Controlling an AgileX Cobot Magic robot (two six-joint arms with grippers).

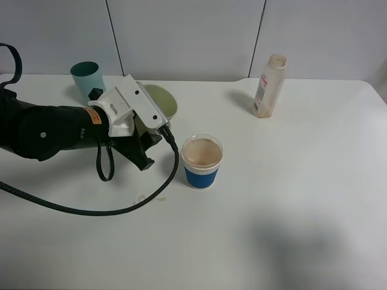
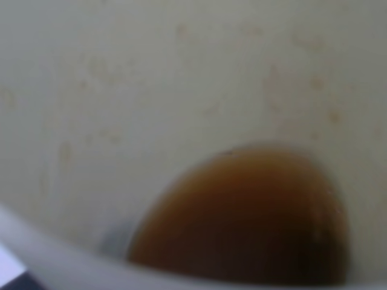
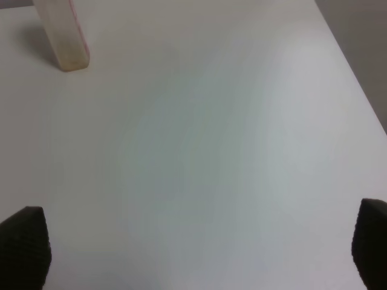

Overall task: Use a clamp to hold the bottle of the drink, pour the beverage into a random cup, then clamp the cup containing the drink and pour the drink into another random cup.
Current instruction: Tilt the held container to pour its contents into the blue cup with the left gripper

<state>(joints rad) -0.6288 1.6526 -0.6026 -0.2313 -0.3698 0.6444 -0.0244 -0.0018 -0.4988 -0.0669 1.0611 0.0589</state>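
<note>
Three cups [image 1: 202, 162], one bottle [image 1: 268, 86] by the desk's [image 1: 302, 199] far edge, left gripper [image 1: 140, 145] clamping the tilted yellow-green tumbler [image 1: 164, 101], brown drink [image 2: 242, 217] inside, right gripper [image 3: 196, 248] spread wide.

I read nothing: the white-and-pink label [image 1: 262, 92] on the slim translucent plastic bottle [image 1: 269, 71] and the small orange sticker [image 1: 94, 115] on my black left arm [image 1: 48, 130] are illegible.

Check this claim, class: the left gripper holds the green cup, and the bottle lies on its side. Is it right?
No. The bottle stands upright, as the exterior high view shows; the left gripper does hold the green cup.
</note>
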